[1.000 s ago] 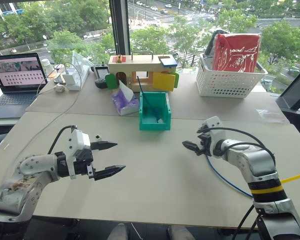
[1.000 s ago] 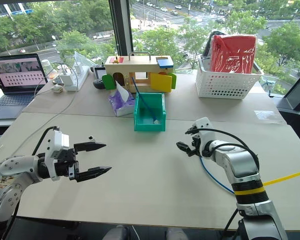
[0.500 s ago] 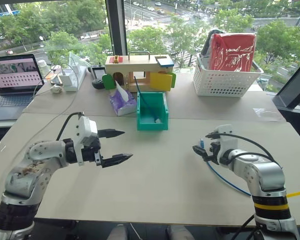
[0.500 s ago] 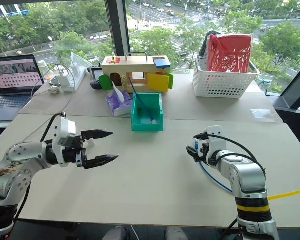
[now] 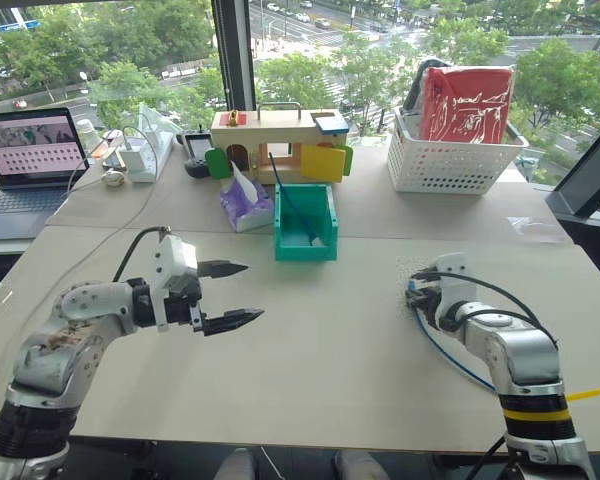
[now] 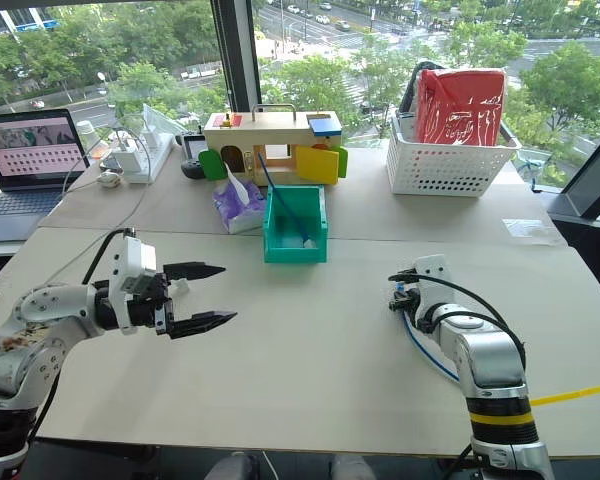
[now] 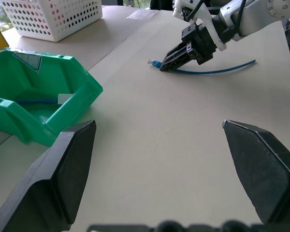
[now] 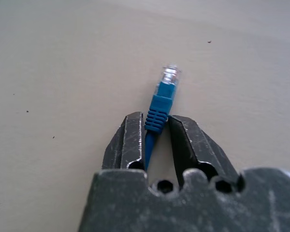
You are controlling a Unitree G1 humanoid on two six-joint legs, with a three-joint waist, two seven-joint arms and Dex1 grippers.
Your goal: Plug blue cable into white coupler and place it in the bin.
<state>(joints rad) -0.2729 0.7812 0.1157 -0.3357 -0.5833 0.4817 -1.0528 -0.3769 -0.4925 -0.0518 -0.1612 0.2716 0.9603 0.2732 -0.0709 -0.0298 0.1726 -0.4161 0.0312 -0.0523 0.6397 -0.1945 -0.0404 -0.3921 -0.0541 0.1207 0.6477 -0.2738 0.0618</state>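
The blue cable (image 5: 450, 355) lies on the table at the right, and its plug (image 8: 160, 99) sticks out past my right gripper (image 8: 156, 123), which is closing on the plug's boot just above the tabletop. From the left wrist, this gripper (image 7: 160, 67) is seen closing on the plug (image 7: 153, 63). The teal-green bin (image 5: 305, 250) stands at the table's middle back. Inside it lies a small white coupler (image 7: 65, 98) on another blue cord. My left gripper (image 5: 235, 295) hovers open and empty over the left of the table, pointing toward the right arm.
Behind the bin stand a wooden toy house (image 5: 280, 140) and a purple tissue pack (image 5: 248, 205). A white lattice basket (image 5: 450, 165) holding a red bag is at the back right. A laptop (image 5: 30, 150) and a charger with cords (image 5: 135, 155) sit at the back left.
My right gripper sank to the tabletop and is closing on the blue cable's plug. The left gripper stayed open and hardly moved.
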